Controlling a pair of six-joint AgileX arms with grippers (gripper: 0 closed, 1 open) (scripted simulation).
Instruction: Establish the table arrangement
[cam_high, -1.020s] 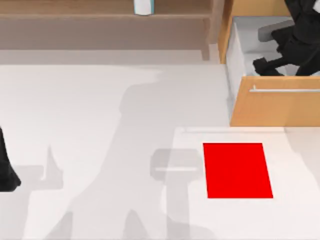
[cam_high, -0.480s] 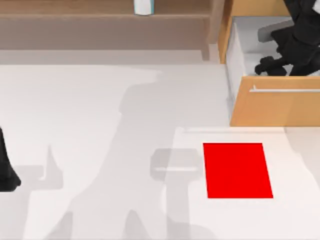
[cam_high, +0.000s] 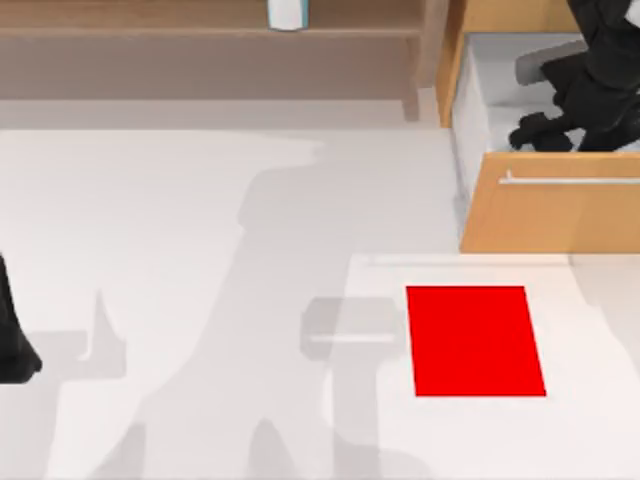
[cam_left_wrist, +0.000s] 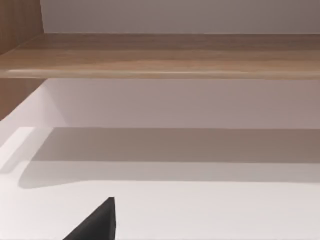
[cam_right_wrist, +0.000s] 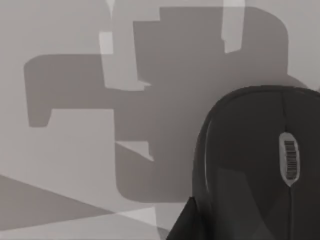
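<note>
On white table (cam_high: 180, 250), red mat (cam_high: 475, 340) lies flat.

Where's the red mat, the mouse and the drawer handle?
red mat (cam_high: 475, 340): top view, its middle.
mouse (cam_right_wrist: 287, 160): right wrist view, its scroll wheel.
drawer handle (cam_high: 570, 180): top view, middle of the bar.

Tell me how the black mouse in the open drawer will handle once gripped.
The mouse looks rigid, with a smooth domed shell, so fingers may slip on its curve. Its flat-bottomed, low shape probably won't roll or tip. It is likely light.
</note>
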